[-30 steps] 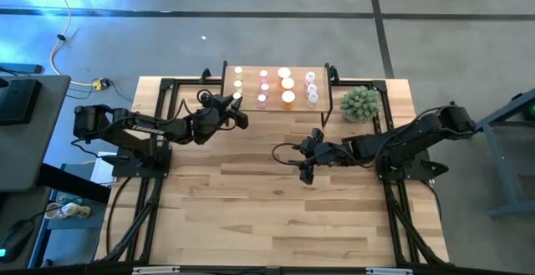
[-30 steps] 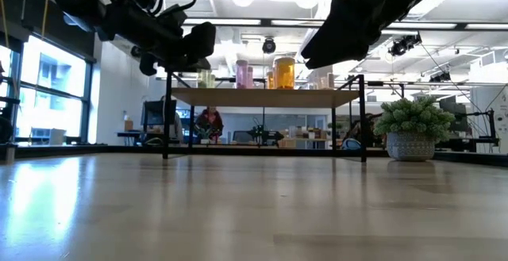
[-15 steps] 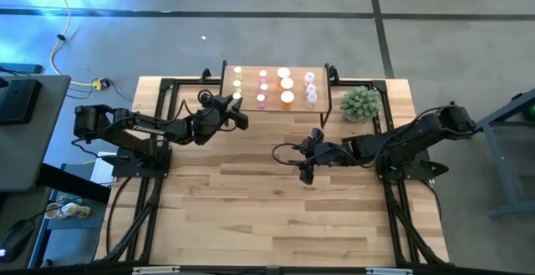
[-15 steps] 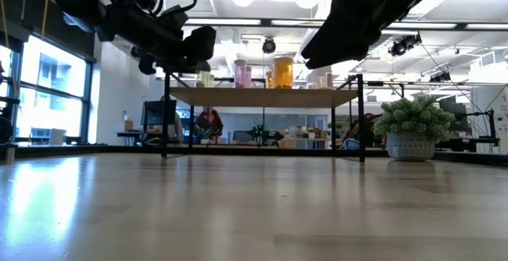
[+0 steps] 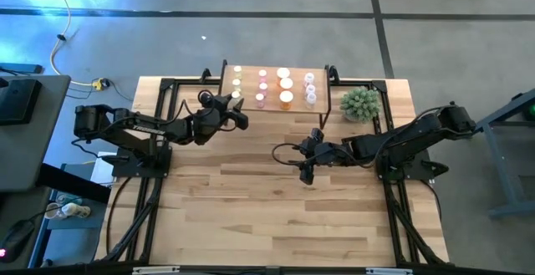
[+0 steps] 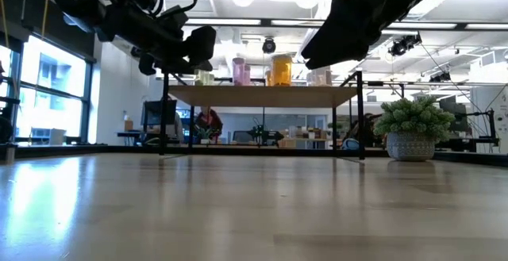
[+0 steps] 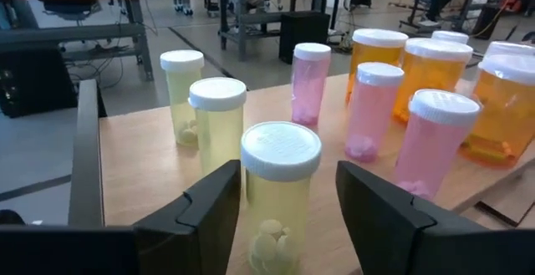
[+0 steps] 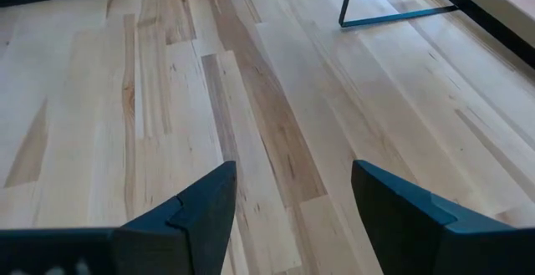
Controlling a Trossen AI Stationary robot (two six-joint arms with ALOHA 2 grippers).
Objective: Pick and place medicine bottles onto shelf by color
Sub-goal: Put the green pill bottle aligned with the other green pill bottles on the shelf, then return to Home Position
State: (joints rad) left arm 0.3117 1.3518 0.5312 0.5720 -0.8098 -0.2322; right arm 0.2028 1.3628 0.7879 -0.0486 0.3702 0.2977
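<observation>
The shelf (image 5: 251,87) stands at the table's far middle. On its board the medicine bottles stand in rows by color: yellow (image 5: 237,83), pink (image 5: 262,87), orange (image 5: 286,87) and pale (image 5: 311,87). My left gripper (image 7: 288,175) is level at the shelf's near left corner. It is open, one finger on either side of the nearest yellow bottle (image 7: 280,216), which stands upright on the board with a gap showing beside it. My right gripper (image 5: 305,170) hangs open above the table's middle, with only bare wood between its fingers (image 8: 288,208).
A small potted plant (image 5: 359,104) stands right of the shelf. The shelf's thin black legs (image 6: 359,118) reach down to the tabletop. Bare wood (image 5: 276,216) stretches from the shelf to the near edge. A person (image 6: 208,122) sits far off in the room behind.
</observation>
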